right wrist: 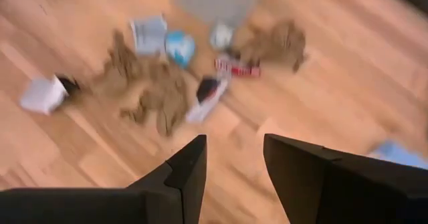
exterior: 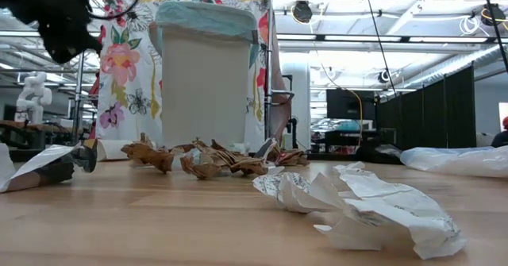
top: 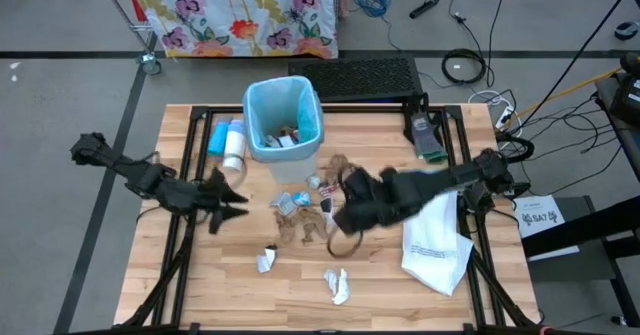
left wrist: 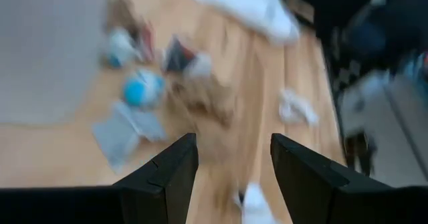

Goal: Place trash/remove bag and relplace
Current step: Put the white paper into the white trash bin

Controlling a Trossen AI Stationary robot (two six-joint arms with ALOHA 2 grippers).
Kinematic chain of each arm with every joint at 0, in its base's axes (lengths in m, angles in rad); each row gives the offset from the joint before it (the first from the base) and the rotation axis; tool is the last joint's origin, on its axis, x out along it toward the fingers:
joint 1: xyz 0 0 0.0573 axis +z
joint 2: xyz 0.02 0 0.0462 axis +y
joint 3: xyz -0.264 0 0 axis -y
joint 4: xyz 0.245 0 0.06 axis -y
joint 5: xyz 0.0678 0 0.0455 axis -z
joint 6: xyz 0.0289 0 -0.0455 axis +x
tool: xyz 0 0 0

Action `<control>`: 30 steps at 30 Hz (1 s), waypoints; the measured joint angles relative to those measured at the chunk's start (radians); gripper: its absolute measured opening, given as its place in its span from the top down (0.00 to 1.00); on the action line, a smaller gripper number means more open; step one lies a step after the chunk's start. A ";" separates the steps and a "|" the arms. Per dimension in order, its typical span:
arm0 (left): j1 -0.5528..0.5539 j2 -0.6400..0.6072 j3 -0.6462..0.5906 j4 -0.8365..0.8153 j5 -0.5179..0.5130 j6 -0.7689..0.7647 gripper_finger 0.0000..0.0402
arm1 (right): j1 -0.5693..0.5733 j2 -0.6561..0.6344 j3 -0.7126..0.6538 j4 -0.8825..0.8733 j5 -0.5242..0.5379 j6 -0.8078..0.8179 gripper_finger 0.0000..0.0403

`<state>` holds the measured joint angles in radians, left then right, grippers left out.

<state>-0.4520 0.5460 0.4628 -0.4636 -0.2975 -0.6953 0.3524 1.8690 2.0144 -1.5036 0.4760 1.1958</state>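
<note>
The bin (top: pixel 283 120) stands at the table's far middle, lined with the light-blue bag (exterior: pixel 208 18); a few scraps lie inside. Trash lies on the table before it: brown crumpled paper (top: pixel 305 225) (right wrist: pixel 144 87), white scraps (top: pixel 266 260) (top: pixel 338 285) (exterior: pixel 357 206), and small blue and white bits (top: pixel 290 203) (left wrist: pixel 142 90). The white replacement bag (top: pixel 437 237) lies flat at the right. My left gripper (top: pixel 236 204) (left wrist: pixel 231 177) is open, left of the scraps. My right gripper (top: pixel 338 215) (right wrist: pixel 234 177) is open above the scraps' right side.
A blue-and-white cylinder (top: pixel 230 143) lies left of the bin. A dark and green object (top: pixel 425 135) lies at the table's far right. A flowered cloth (top: pixel 240 10) hangs beyond the table. Bare wood (top: pixel 200 275) shows at the near left.
</note>
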 joint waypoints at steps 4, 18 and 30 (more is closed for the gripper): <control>0.000 0.181 0.043 0.009 0.076 0.005 0.52 | 0.079 0.001 -0.108 0.018 -0.009 0.122 0.65; -0.009 0.609 0.284 0.010 0.247 0.328 0.52 | 0.254 -0.001 -0.450 0.318 -0.150 0.238 0.65; -0.008 0.840 0.325 0.017 0.313 0.283 0.52 | 0.328 -0.003 -0.604 0.486 -0.195 0.194 0.65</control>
<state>-0.4605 1.3861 0.7876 -0.4466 0.0152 -0.4128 0.6802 1.8660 1.4101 -1.0172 0.2813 1.3895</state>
